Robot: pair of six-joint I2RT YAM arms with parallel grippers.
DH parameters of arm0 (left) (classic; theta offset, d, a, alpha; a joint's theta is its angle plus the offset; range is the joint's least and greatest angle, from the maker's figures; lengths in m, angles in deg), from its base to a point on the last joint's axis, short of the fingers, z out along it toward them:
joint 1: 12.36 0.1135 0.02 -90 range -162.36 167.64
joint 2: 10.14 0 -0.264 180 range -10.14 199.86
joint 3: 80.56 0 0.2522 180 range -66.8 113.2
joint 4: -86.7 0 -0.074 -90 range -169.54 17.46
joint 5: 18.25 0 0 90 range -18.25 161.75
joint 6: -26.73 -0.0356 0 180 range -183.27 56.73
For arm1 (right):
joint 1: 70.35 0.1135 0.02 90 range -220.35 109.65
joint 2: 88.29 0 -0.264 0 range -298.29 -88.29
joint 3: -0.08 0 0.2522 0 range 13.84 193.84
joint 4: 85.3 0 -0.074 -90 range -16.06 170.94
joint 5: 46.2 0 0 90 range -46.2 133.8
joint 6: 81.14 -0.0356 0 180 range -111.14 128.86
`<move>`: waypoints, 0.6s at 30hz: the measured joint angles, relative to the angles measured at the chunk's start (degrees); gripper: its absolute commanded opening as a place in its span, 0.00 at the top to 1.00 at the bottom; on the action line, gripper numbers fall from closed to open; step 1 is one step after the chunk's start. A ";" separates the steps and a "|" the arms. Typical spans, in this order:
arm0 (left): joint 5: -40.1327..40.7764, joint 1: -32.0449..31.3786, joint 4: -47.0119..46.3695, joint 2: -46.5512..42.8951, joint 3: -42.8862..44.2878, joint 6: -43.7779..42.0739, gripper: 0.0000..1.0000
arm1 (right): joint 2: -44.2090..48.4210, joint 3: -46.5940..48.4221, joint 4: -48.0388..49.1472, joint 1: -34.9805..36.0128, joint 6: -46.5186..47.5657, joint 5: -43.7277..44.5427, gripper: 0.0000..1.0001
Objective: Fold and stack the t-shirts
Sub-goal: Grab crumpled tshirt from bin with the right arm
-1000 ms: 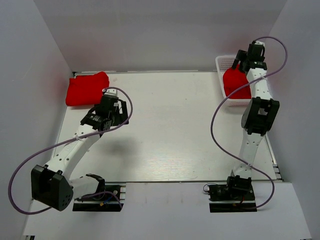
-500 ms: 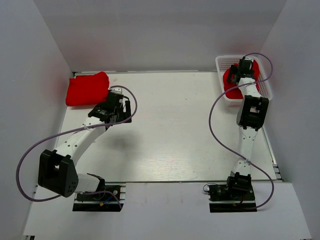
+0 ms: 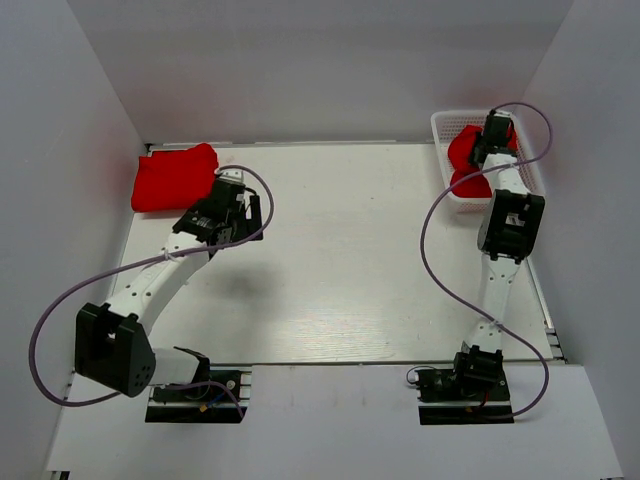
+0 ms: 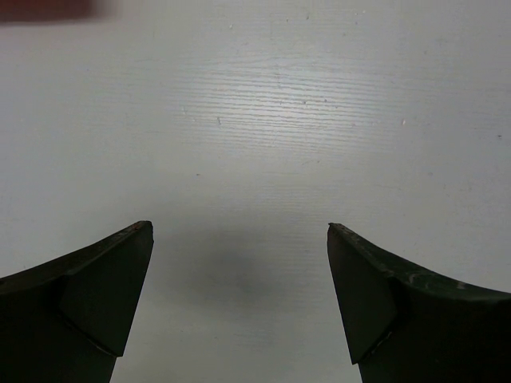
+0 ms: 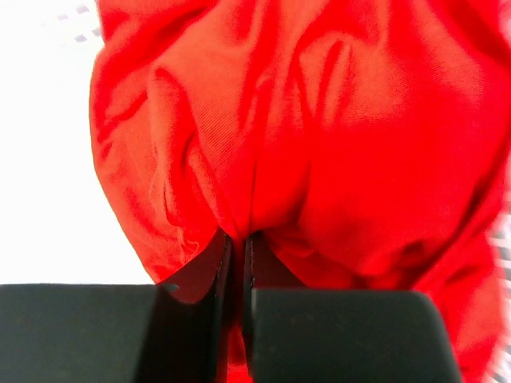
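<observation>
**Right gripper pinching the basket shirt; lift-out runs toward 8 o'clock**

The right gripper has its fingers pressed almost together on a ridge of the crumpled t-shirt, whose bulk swells away from the tips toward 12 o'clock in the wrist view. The shirt lies bunched in the white basket at the table's 1 o'clock corner, so I cannot tell its long axis. Bare table lies toward 8 o'clock from the basket, so the cloth probably has to rise over the basket's wall first. The left gripper hovers over bare table with its fingers spread wide and nothing between them. It sits just beside the folded t-shirt, which lies at its 10 o'clock in the overhead view, well apart from the basket. The right arm is therefore the only one within reach.
</observation>
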 measured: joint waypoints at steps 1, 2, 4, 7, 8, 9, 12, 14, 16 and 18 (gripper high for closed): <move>0.00 0.00 0.04 -0.63 0.04 -0.15 0.00 | 1.25 -0.57 -0.11 -0.04 0.24 -0.28 1.00; -0.04 0.00 0.02 -1.31 0.09 -0.24 0.00 | 2.56 -1.05 -0.13 -0.07 0.66 -0.46 1.00; -0.22 0.00 -0.02 -2.58 0.17 -0.42 0.00 | 5.99 -1.66 -0.57 -0.04 1.64 -0.70 1.00; -0.85 0.00 0.02 -4.72 0.17 -0.42 0.00 | 12.81 -1.90 -1.95 -0.04 2.69 -1.49 1.00; -1.16 0.00 0.13 -5.51 0.17 -0.42 0.00 | 15.47 -1.90 -2.19 -0.02 2.95 -2.01 1.00; -1.42 0.00 0.22 -6.34 0.17 -0.42 0.00 | 17.94 -1.90 -2.51 -0.02 3.04 -2.78 1.00; -1.79 0.00 0.57 -9.01 0.17 -0.31 0.00 | 25.70 -1.86 -3.06 0.13 3.23 -6.12 1.00; -1.92 0.00 1.22 -10.64 0.15 0.07 0.00 | 29.86 -1.49 -3.43 0.50 3.39 -9.29 1.00; -1.97 0.00 2.05 -11.74 0.15 0.48 0.00 | 33.05 -0.44 -4.61 0.96 3.67 -12.94 1.00; -2.01 0.00 3.43 -12.72 0.15 0.70 0.00 | 35.65 0.59 -6.64 2.05 4.09 -16.92 1.00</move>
